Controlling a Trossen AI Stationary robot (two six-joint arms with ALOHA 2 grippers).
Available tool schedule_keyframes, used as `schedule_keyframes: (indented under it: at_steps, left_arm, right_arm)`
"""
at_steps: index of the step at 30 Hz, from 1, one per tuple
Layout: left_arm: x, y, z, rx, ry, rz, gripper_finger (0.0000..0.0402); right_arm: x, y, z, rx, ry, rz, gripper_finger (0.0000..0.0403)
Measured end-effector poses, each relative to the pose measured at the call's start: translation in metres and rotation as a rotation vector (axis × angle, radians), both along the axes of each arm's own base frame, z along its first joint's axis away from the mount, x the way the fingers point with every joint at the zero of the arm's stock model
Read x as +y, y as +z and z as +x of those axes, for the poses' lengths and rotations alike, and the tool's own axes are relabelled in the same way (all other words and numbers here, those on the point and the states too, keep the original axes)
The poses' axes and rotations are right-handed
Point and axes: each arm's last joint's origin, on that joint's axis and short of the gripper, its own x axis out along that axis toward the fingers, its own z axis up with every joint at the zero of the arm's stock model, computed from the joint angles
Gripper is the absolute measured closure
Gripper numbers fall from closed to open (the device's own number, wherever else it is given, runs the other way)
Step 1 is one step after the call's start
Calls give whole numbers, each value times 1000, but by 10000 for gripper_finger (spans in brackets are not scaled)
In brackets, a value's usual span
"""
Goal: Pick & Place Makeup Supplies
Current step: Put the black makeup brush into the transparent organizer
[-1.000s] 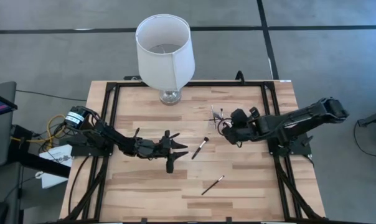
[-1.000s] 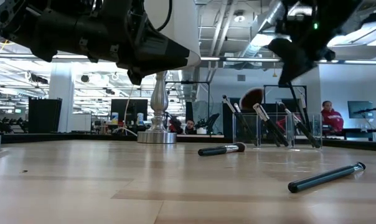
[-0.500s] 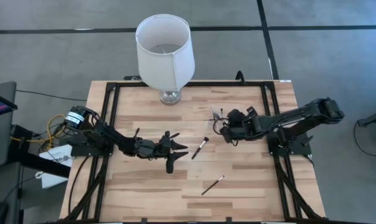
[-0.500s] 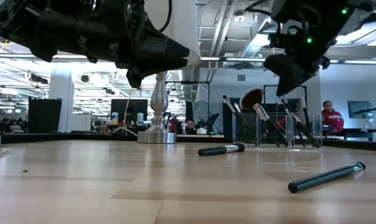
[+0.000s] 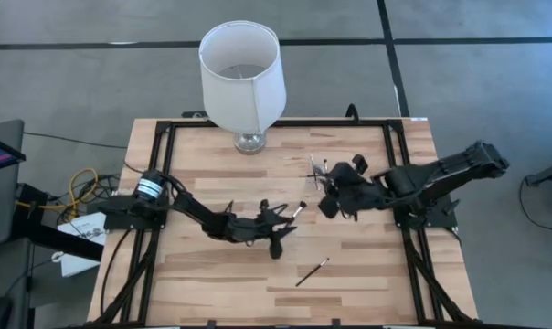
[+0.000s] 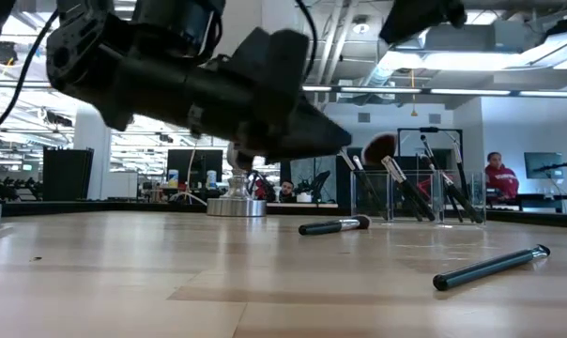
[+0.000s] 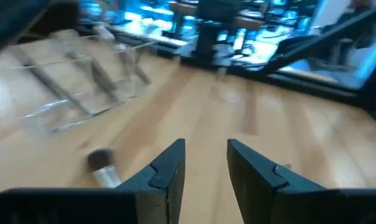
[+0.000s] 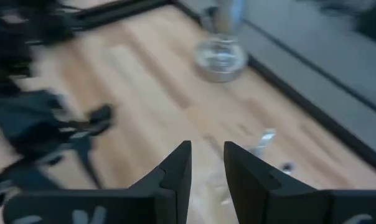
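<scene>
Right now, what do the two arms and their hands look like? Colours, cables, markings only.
Both arms are black, slim and jointed. The left arm has a round silver-ringed joint near its base, with yellow cabling looped beside it. The left hand and right hand each end in two flat, dark, wedge-shaped fingers. The right arm is plain black, thin dark cables at the wrist. No readable markings.

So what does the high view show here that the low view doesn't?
Only the high view shows the whole lampshade, most of the table frame and the right gripper beside the holder. Only the low view shows a person in the room behind. Both show the two loose brushes and the left arm.
</scene>
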Motion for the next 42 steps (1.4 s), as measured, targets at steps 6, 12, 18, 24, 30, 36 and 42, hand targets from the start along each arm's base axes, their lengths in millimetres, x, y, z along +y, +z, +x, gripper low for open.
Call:
schedule_keyframes:
  at_steps: [6, 12, 18, 24, 30, 36, 42]
  left_arm:
    - [-35, 6, 13, -36, -226, 1, 286]
    - [-81, 1, 17, -48, -235, 57, 286]
    - [-104, -18, 22, -36, -165, 93, 286]
    - [-119, -29, 16, -16, -197, 138, 286]
    - [-122, 15, -21, -60, -60, 205, 286]
    - [-104, 76, -73, -144, -14, 105, 286]
    - [-76, 78, -95, -154, 2, -17, 286]
  right_arm:
    - [31, 3, -8, -6, 143, 34, 317]
    - [55, -12, -1, -1, 155, 62, 317]
    - [84, -37, 16, 28, 213, 55, 317]
    - [117, -62, 24, 98, 368, 139, 317]
    - [162, -64, 8, 84, 567, 88, 317]
    - [173, -8, -29, -55, 748, -106, 317]
    - [163, -38, -40, -2, 809, -146, 315]
